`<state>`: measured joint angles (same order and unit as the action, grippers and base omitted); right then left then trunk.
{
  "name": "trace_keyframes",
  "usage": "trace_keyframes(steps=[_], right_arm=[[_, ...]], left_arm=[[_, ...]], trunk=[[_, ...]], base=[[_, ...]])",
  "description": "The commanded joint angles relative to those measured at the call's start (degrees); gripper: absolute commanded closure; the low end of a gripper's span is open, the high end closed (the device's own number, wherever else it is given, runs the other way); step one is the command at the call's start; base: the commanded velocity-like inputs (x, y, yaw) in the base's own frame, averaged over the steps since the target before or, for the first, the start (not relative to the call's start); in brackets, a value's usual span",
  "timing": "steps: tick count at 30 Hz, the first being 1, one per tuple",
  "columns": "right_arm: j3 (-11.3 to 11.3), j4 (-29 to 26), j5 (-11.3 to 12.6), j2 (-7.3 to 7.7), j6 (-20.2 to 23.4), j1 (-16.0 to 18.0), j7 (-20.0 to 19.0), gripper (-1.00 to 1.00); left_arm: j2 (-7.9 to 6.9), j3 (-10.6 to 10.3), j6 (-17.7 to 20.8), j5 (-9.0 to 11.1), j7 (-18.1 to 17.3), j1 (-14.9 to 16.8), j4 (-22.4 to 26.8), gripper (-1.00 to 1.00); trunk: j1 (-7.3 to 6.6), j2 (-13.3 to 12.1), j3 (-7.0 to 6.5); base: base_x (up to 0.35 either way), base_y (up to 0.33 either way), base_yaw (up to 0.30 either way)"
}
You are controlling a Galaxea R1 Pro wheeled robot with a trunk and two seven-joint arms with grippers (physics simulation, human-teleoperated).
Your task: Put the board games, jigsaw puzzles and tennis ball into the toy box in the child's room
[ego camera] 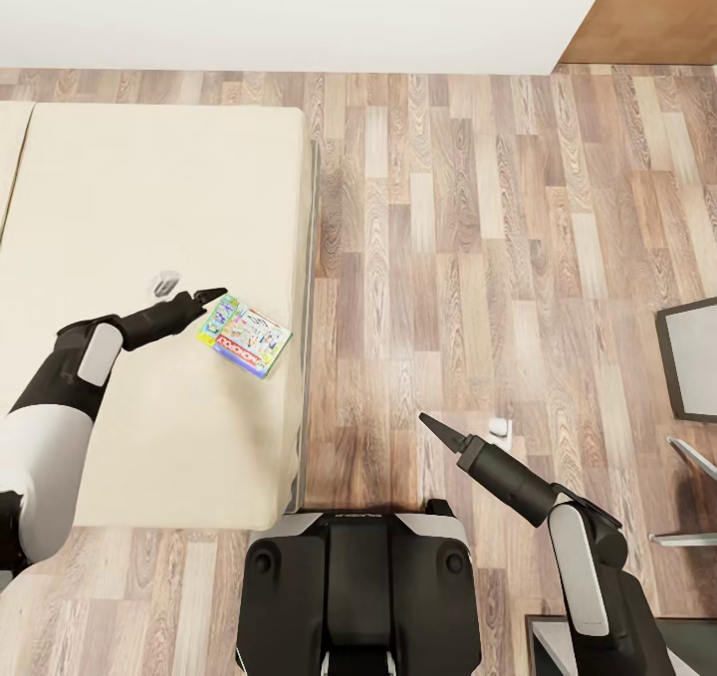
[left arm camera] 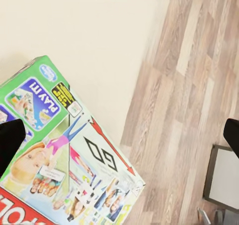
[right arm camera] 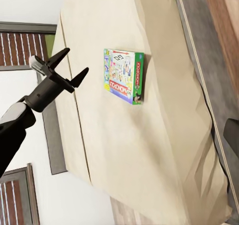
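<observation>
A pale green board game (ego camera: 245,336) with a red-lettered cover lies flat on the cream bed (ego camera: 149,188), near the edge that faces the floor. My left gripper (ego camera: 213,296) hovers just above the box's corner, open, with nothing between its fingers. In the left wrist view the board game (left arm camera: 74,170) lies close below, with the fingers (left arm camera: 10,140) wide apart at the picture's edges. The right wrist view shows the board game (right arm camera: 124,75) and the left gripper (right arm camera: 77,60) with spread jaws beside it. My right gripper (ego camera: 430,421) hangs open over the wood floor, empty.
Wood-plank floor (ego camera: 478,238) runs along the bed's right side. A dark-framed grey panel (ego camera: 692,357) and thin metal parts (ego camera: 687,457) stand at the far right. A white wall (ego camera: 299,9) closes the back, with a brown surface (ego camera: 647,9) at its right.
</observation>
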<state>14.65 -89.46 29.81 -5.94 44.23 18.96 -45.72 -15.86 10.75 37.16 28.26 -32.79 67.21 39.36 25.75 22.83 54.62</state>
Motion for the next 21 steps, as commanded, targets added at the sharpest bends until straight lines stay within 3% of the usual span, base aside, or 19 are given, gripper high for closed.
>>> trace_keyframes(steps=[1, 8, 21], right_arm=[[0.1, 0.0, 0.1, -0.07, 0.3, 0.0, -0.2, -1.00], [0.1, 0.0, 0.1, -0.06, 0.3, 0.0, -0.2, -1.00], [0.1, 0.0, 0.1, -0.03, 0.4, 0.0, -0.2, -1.00]], left_arm=[[0.03, 0.1, -0.1, 0.0, -0.1, 0.0, -0.1, -1.00], [0.25, -1.8, -2.2, -2.5, -0.1, 0.0, -0.6, -1.00], [-0.26, -1.9, -3.0, -3.1, 0.2, 0.0, -0.7, -1.00]], trunk=[[0.03, 0.1, 0.06], [0.03, 0.1, 0.06], [0.03, 0.1, 0.06]], base=[[0.000, 0.000, 0.000], [0.000, 0.000, 0.000], [0.000, 0.000, 0.000]])
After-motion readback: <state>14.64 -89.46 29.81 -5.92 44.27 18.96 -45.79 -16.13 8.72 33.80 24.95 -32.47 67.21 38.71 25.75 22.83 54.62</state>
